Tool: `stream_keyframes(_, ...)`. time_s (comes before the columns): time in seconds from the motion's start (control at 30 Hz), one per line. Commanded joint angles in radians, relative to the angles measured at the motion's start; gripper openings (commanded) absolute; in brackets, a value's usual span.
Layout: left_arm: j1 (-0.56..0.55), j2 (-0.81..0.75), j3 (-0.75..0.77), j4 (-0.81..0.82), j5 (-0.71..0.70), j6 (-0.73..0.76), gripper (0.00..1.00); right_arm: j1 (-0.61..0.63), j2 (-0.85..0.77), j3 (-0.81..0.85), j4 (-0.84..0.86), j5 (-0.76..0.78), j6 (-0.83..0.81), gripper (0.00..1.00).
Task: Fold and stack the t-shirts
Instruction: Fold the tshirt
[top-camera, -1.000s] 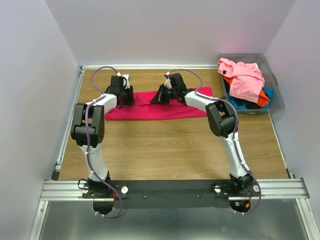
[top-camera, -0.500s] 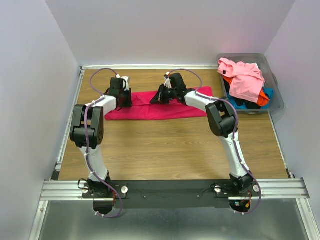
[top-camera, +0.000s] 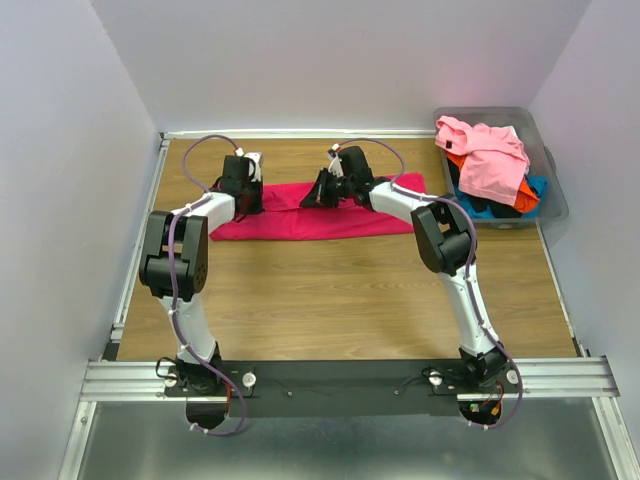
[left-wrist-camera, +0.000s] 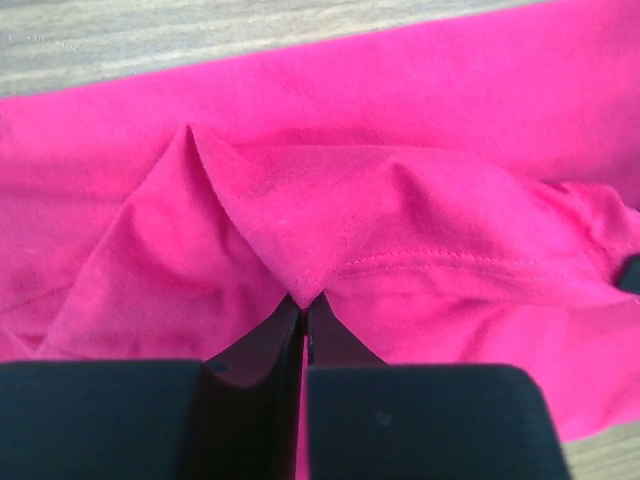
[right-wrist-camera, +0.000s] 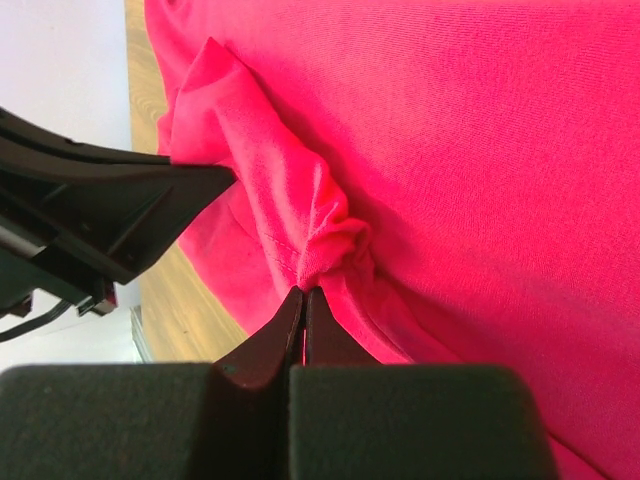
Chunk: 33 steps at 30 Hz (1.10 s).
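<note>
Crimson-magenta t-shirt (top-camera: 300, 224) lies as a long band across the far bench (top-camera: 330, 300). Left tool (left-wrist-camera: 303, 312) and right tool (right-wrist-camera: 303, 296) are each clamped on a pinch of cloth between its far and near edges, probably to draw that cloth over in a fold.
</note>
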Motion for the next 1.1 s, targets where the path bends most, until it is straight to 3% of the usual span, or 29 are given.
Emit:
stream_keyframes(0.0, -0.006, -0.057, 0.015, -0.028, -0.021, -0.009, 0.00, 0.001, -0.004, 0.023, -0.017, -0.031, -0.010, 0.03)
stream_keyframes(0.4, 0.034, -0.066, 0.121, -0.269, 0.057, -0.095, 0.00, 0.001, -0.027, -0.002, -0.017, -0.040, -0.010, 0.03)
stream_keyframes(0.57, 0.093, -0.069, 0.123, -0.302, 0.114, -0.123, 0.00, 0.002, -0.024, -0.003, -0.019, -0.049, 0.006, 0.03)
stream_keyframes(1.07, 0.114, -0.030, 0.195, -0.385, 0.133, -0.127, 0.00, 0.028, -0.041, -0.055, -0.017, -0.036, 0.095, 0.03)
